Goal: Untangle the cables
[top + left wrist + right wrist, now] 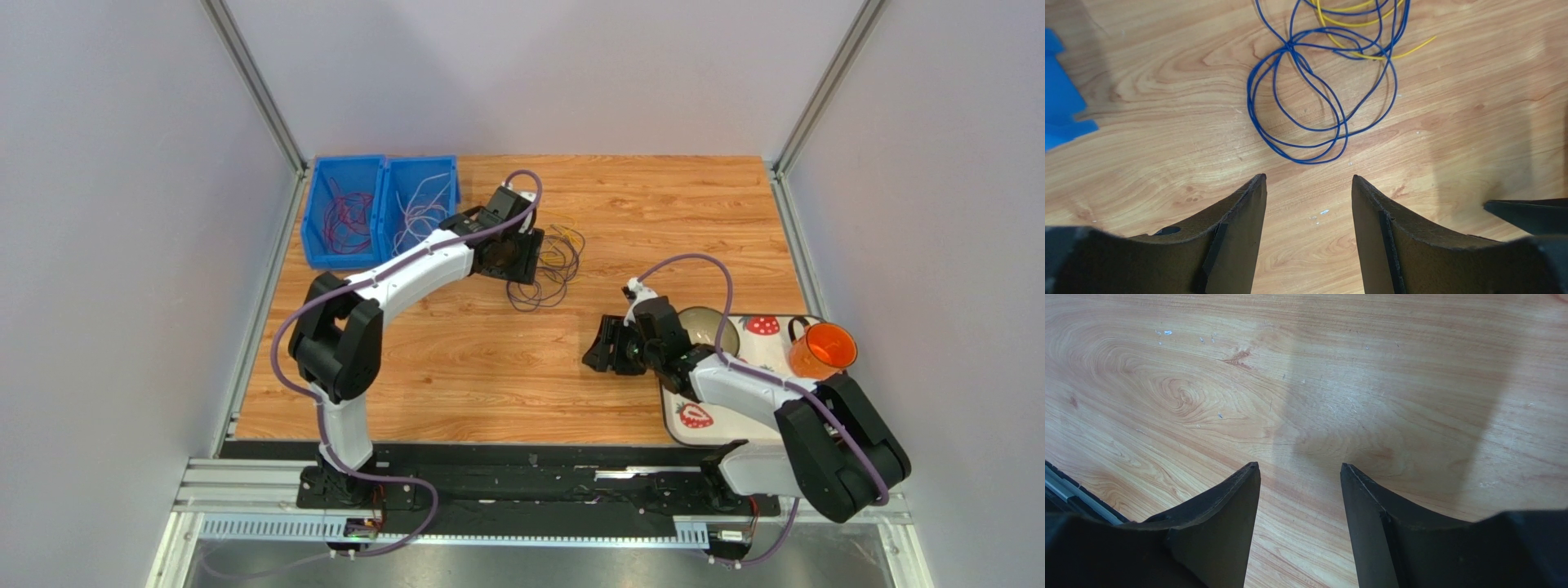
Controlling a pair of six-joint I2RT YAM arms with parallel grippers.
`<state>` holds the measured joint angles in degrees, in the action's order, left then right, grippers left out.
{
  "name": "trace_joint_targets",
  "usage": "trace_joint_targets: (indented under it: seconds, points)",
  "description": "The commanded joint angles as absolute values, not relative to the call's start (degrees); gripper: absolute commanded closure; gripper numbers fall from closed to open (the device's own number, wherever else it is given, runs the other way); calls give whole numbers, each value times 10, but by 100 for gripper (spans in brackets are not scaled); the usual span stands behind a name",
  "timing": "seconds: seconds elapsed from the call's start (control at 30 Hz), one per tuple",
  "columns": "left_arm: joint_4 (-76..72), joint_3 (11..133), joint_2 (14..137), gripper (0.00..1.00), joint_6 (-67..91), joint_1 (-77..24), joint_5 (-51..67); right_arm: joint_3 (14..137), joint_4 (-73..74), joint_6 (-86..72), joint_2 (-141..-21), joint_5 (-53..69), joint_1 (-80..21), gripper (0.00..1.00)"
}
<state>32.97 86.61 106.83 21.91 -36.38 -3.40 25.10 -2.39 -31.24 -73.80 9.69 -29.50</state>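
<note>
Matte left tool (1308, 179) and right tool (1300, 467) gape empty; thin looped cables (1324, 104) lie on woodgrain table (1475, 122).

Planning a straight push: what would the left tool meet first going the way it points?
Probably the blue cable loops, on the table just beyond the open left tool; depth is unclear.

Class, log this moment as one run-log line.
left gripper: open, empty, near cables | right gripper: open, empty, over table | cables: tangled on table
</note>
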Motion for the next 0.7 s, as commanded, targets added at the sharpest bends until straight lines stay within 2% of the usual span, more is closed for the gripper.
trace_joint_targets:
  seconds: [0.0, 0.67]
  points:
    - [300, 860, 1078, 39, 210, -376, -42, 261, -20, -311, -752, 87, -294, 42]
    - [290, 890, 1176, 48, 196, -402, -47, 269, -18, -307, -766, 98, -293, 42]
